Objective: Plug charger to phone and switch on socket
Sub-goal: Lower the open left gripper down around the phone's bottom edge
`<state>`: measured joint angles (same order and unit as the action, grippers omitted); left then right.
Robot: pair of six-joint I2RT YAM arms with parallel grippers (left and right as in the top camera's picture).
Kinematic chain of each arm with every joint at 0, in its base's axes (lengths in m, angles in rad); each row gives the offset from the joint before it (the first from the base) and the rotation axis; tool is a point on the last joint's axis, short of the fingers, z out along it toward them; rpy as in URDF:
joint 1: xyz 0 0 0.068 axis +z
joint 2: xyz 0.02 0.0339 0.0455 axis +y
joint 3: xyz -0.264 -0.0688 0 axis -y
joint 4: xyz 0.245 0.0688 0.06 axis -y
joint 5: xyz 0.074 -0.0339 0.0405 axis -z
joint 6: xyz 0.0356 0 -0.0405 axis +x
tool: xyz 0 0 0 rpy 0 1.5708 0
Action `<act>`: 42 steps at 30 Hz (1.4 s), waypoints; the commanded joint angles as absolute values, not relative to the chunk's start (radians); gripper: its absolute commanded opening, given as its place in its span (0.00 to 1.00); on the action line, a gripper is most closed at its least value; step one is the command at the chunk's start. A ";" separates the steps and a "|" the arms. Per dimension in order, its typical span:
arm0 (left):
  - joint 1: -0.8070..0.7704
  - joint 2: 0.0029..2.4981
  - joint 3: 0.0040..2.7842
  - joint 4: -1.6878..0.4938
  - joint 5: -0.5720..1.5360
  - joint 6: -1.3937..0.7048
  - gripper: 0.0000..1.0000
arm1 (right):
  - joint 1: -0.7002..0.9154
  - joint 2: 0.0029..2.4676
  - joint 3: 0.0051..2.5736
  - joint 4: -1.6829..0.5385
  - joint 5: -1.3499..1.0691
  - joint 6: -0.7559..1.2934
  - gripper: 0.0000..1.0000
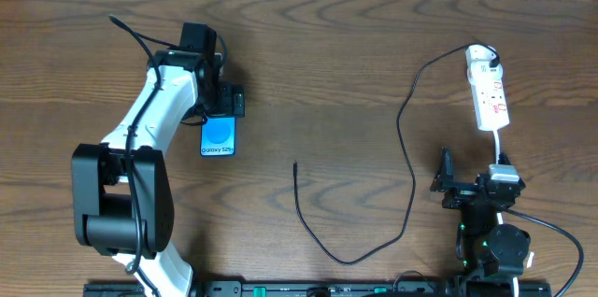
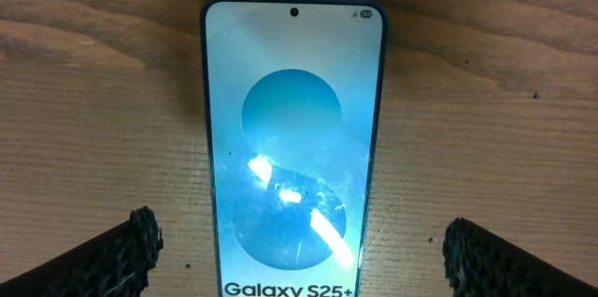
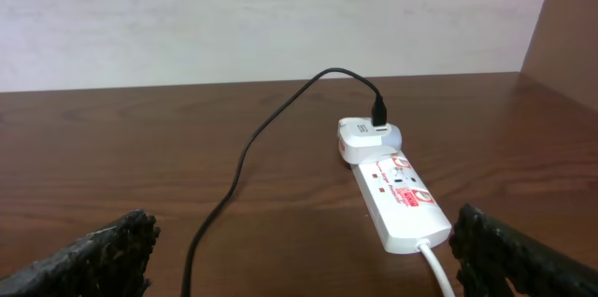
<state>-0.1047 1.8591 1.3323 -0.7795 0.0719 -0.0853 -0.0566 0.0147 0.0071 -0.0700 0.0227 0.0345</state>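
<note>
Only overhead: free end of charger (image 1: 411, 181), apart from phone (image 1: 218, 136).

The phone (image 1: 218, 136) lies flat on the table (image 1: 355, 35), on the left half, with the left gripper (image 1: 224, 103) at its far end. Way over on the right is the socket (image 1: 488, 96), lying lengthwise front to back, with an adapter (image 1: 480, 54) plugged into its far end. The charger (image 1: 407, 148) leaves that adapter, heads left, runs toward the front down the middle of the table, loops near the front edge and comes back up. Its plug tip (image 1: 295, 165) ends up between phone and socket, closer to the phone but well apart from it. The right gripper (image 1: 464, 185) sits just in front of the socket's near end, where the strip's own cord (image 1: 498, 143) comes out.
</note>
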 commanded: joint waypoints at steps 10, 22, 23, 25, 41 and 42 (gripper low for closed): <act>-0.121 2.007 1.375 -0.779 0.037 -0.084 0.98 | -0.051 0.007 0.006 -0.073 0.031 0.045 0.99; -0.121 2.013 1.375 -0.763 0.037 -0.085 0.98 | -0.051 0.007 0.006 -0.073 0.031 0.045 0.99; -0.121 2.014 1.375 -0.763 0.037 -0.085 0.98 | -0.051 0.007 0.006 -0.073 0.031 0.045 0.99; -0.121 2.014 1.375 -0.763 0.036 -0.084 0.98 | -0.051 0.007 0.006 -0.073 0.031 0.045 0.99; -0.121 2.014 1.350 -0.749 0.036 -0.084 0.98 | -0.051 0.007 0.006 -0.074 0.031 0.045 0.99; -0.121 2.014 1.350 -0.749 0.036 -0.084 0.98 | -0.051 0.007 0.006 -0.074 0.031 0.045 0.99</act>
<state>-0.1215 2.0163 1.3472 -0.7502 0.0490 -0.0853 -0.0566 0.0147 0.0071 -0.0704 0.0227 0.0345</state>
